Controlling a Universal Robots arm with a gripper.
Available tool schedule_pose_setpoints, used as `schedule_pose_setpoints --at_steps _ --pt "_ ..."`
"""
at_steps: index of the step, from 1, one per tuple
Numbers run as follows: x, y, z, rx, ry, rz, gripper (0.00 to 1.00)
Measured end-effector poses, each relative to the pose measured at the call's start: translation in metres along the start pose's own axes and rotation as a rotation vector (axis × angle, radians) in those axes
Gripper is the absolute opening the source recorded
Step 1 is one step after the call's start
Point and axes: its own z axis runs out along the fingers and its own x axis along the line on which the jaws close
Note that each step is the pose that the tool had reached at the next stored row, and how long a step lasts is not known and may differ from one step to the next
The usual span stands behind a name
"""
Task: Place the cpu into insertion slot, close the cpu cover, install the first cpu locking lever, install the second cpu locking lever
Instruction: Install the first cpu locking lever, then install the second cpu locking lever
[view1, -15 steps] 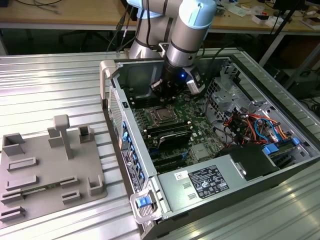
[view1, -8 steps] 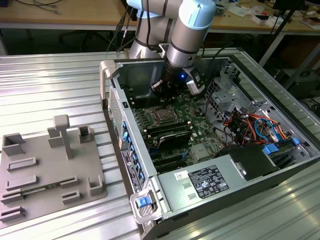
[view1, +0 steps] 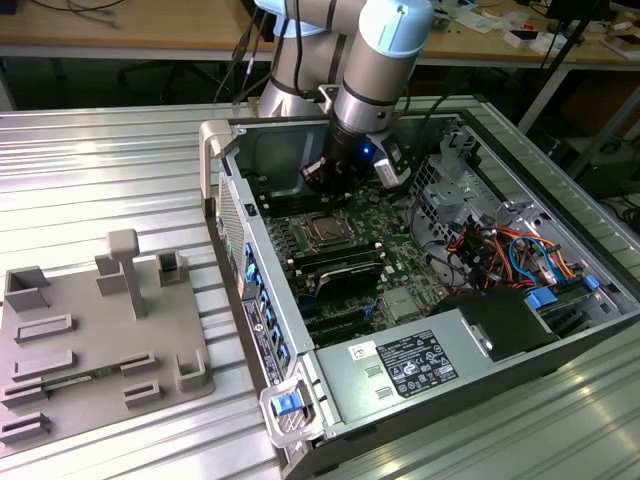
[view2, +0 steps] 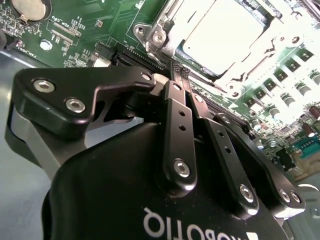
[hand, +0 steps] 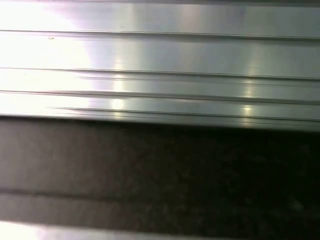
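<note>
- A ribbed metal table (view1: 110, 170) carries an open computer case (view1: 420, 300); behind it stand workbenches strewn with cables, and a grey holder with pegs (view1: 100, 330) lies on the table well apart from the pincer.
- The pincer (view2: 180, 75) hangs inside the case just above the green board (view1: 395, 225), its 2 fingers (view2: 175, 130) pressed together, tips meeting with nothing between them.
- Just beyond its tips sits the socket (view2: 225, 45); the chip (view2: 220, 30) lies seated in it, with the cover frame (view2: 160, 25) around it.
- Risk: whether the cover is latched I cannot tell. The closed tips stand near the socket edge, so a slip could scrape the board or jam the frame.
</note>
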Motion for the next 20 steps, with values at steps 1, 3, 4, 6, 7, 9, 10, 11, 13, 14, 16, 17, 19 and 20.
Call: schedule_pose_setpoints --at_steps 1,3,4,6,7,9,10,11,13,14,16,17,19,20 --pt "0.0001 0.0000 -0.0019 0.0001 0.0001 0.000 0.11" --pt "0.0001 -0.0001 -0.0042 0.0001 0.0001 0.000 0.11" --pt "0.0001 -0.0005 -0.0048 0.0000 0.0001 0.000 0.11" --pt "0.0002 -0.0016 -0.0053 0.0001 0.0001 0.000 0.11" --pt "0.0003 -0.0026 -0.0054 0.0001 0.0002 0.000 0.11" --pt "0.0005 -0.0062 -0.0055 -0.0002 0.0000 0.000 0.11" --pt "0.0005 -0.0068 -0.0055 -0.0006 0.0000 0.000 0.11" --pt "0.0005 -0.0069 -0.0055 -0.0008 0.0000 0.000 0.11" --pt "0.0005 -0.0070 -0.0055 -0.0008 0.0000 0.000 0.11" --pt "0.0006 -0.0077 -0.0056 -0.0007 0.0001 0.000 0.11" --pt "0.0006 -0.0085 -0.0056 -0.0007 0.0002 -0.001 0.11" --pt "0.0006 -0.0085 -0.0056 -0.0007 0.0001 -0.001 0.11" --pt "0.0006 -0.0086 -0.0056 -0.0007 0.0001 -0.001 0.11" --pt "0.0006 -0.0086 -0.0056 -0.0007 0.0001 -0.001 0.11"
